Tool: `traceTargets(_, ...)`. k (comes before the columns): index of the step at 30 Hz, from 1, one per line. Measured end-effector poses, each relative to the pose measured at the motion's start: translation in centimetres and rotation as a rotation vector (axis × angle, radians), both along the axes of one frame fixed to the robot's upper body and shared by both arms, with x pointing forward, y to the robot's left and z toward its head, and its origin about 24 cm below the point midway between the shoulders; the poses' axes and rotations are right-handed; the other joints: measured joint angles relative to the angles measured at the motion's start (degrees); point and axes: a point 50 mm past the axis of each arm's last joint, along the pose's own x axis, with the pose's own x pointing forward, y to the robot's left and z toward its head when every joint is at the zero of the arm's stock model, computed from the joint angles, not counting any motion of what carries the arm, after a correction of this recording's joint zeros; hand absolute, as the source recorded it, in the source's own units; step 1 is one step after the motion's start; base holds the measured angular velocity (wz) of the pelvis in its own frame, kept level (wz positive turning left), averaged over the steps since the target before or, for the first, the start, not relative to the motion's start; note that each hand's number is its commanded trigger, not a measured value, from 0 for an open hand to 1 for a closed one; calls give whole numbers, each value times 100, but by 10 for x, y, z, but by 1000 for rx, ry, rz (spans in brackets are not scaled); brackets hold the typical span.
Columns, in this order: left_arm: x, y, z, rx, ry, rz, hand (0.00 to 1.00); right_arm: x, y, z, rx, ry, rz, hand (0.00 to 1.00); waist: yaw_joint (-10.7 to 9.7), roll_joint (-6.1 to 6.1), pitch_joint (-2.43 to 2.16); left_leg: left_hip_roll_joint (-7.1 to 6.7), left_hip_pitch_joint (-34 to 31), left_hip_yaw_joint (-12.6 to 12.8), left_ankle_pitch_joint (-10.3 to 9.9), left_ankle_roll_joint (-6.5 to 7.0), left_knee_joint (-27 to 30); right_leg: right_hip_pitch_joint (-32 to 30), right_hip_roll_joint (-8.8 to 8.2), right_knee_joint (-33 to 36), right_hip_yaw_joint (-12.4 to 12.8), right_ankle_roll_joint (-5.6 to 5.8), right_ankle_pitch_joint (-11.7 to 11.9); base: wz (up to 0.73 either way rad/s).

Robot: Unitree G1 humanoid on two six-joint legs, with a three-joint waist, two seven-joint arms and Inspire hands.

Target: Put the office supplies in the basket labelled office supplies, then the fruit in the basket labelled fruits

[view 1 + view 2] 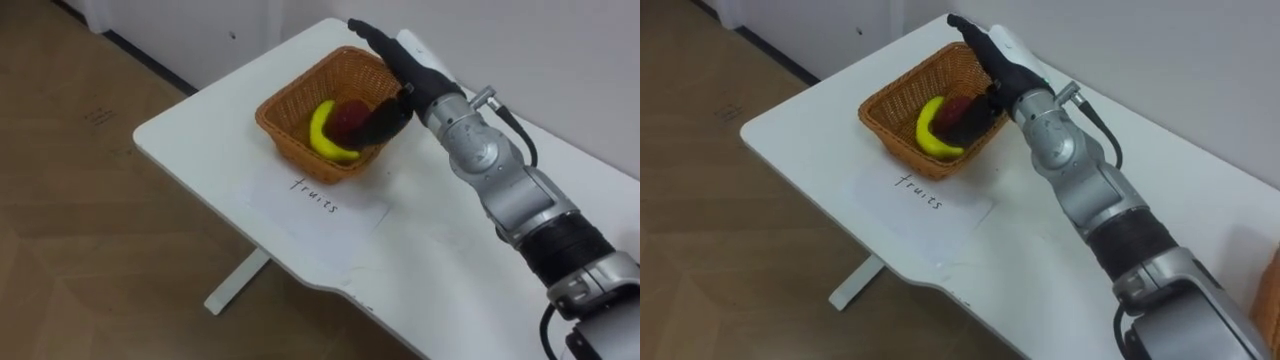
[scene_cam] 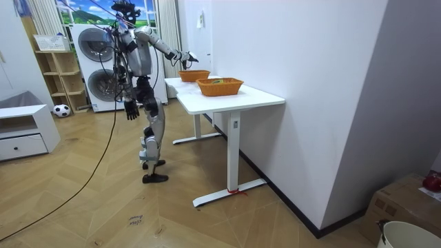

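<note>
Right hand (image 1: 405, 62): fingers straight over the basket (image 1: 288, 132), thumb beside the red fruit (image 1: 348, 116).
Fruit: red fruit touching banana (image 1: 322, 135), inside the basket, far left on the counter (image 1: 200, 140).
Left hand (image 2: 129, 109): hanging idle.
Advice: lift straight up, clearing the rim.

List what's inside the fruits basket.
A yellow banana and a dark red fruit. The right hand reaches into the basket over the red fruit, hiding part of it and whatever lies beneath.

Basket (image 1: 290, 140) open above; wall (image 1: 560, 50) close behind table (image 1: 190, 140).
</note>
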Motion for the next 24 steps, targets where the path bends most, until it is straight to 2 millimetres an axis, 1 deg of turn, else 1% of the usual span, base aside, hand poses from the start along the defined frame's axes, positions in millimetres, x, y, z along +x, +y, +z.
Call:
traceTargets(3, 2, 0, 0, 8, -2, -16, 0, 0, -2, 0, -10, -3, -4, 0, -11, 2, 1, 0, 2, 20, 0, 0, 0, -9, -4, 2, 37, -1, 0, -2)
traceTargets(6, 3, 0, 0, 14, -5, -15, 0, 1, -6, 1, -19, -8, -14, 0, -10, 8, 6, 7, 7, 73, 0, 1, -13, -42, -1, 2, 149, -4, 3, -11)
traceTargets(7, 2, 1, 0, 18, -5, -14, 0, 1, -9, 2, -12, -6, -20, 0, -42, 16, 11, 4, 10, 74, 0, 3, -14, -42, -5, 2, 155, -8, 5, 0)
traceTargets(8, 2, 1, 0, 23, -4, -13, 0, 2, -11, 6, 11, -14, -28, 0, -125, 0, 0, -5, -10, 56, -1, 5, -1, -44, -9, 3, 145, -8, 5, 0)
traceTargets(9, 2, 0, 0, 24, -4, -13, 0, 2, -12, 9, 27, -22, -32, 0, -177, 30, 20, -5, -19, 56, -5, 12, 8, -47, -10, 1, 140, -9, 6, 7)
traceTargets(10, 0, 0, 0, 24, -2, -13, 0, 3, -13, 18, 67, -47, -35, 0, -277, 37, 21, -7, -33, 57, -13, 25, 25, -47, -13, 3, 135, -9, 6, 0)
traceTargets(11, -1, 0, 0, 24, -1, -13, 0, 3, -15, 27, 106, -78, -40, 0, -333, 70, 28, -9, -27, 63, -18, 33, 25, -47, -15, 3, 134, -10, 6, 0)
traceTargets(12, 0, 0, 0, 24, -1, -13, 0, 3, -16, 31, 128, -90, -45, 0, -369, 81, 24, -9, -23, 65, -21, 37, 26, -46, -16, 3, 130, -10, 6, -4)
traceTargets(13, -1, 0, 0, 24, 0, -13, 0, 3, -20, 38, 170, -112, -56, 0, -434, 98, 10, -10, -17, 83, -24, 40, 26, -47, -19, 5, 143, -10, 6, -6)
traceTargets(14, -1, 0, 0, 24, -1, -14, 0, 2, -24, 44, 212, -127, -65, 0, -470, 115, 6, -9, -3, 109, -26, 44, 22, -45, -19, 1, 155, -10, 6, -5)
traceTargets(15, 0, 0, 0, 24, -4, -15, 0, 3, -25, 47, 239, -134, -71, 0, -505, 125, 4, -9, -1, 117, -26, 44, 20, -41, -19, 2, 160, -10, 6, 0)
traceTargets(16, 1, 0, 1, 26, -6, -17, 0, 3, -29, 51, 276, -146, -84, 0, -595, 139, -4, -10, 8, 140, -26, 44, 21, -24, -22, 3, 163, -10, 6, 0)
traceTargets(19, -2, 0, 1, 45, -7, -22, 0, 2, -36, 59, 374, -158, -102, 0, -765, 193, -11, -4, 72, 199, -26, 45, -4, 10, -28, 2, 201, -9, 6, -8)
traceTargets(20, -3, 0, 1, 50, -3, -30, 0, 1, -40, 64, 405, -180, -112, 0, -875, 212, -27, -3, 91, 218, -28, 48, -22, 10, -28, 0, 242, -9, 6, -4)
traceTargets(21, -4, -1, 1, 54, 0, -33, 0, 0, -43, 68, 429, -191, -115, 0, -922, 234, -31, -3, 93, 223, -30, 52, -21, 8, -29, 0, 245, -9, 7, -7)
traceTargets(22, -5, 0, 1, 59, 2, -31, 0, -1, -49, 76, 479, -217, -126, 0, -1022, 274, -40, -3, 90, 235, -34, 58, -21, -3, -30, 2, 261, -8, 7, -8)
traceTargets(23, -6, 1, 1, 65, 0, -35, 0, -4, -55, 85, 519, -252, -138, 0, -1108, 310, -61, -1, 85, 252, -34, 59, -28, -26, -31, 6, 282, -7, 7, -10)
traceTargets(24, -6, 2, 2, 69, -3, -30, 0, -6, -59, 90, 530, -276, -145, 0, -1135, 325, -68, 1, 84, 252, -35, 59, -33, -36, -31, 7, 294, -8, 7, -10)
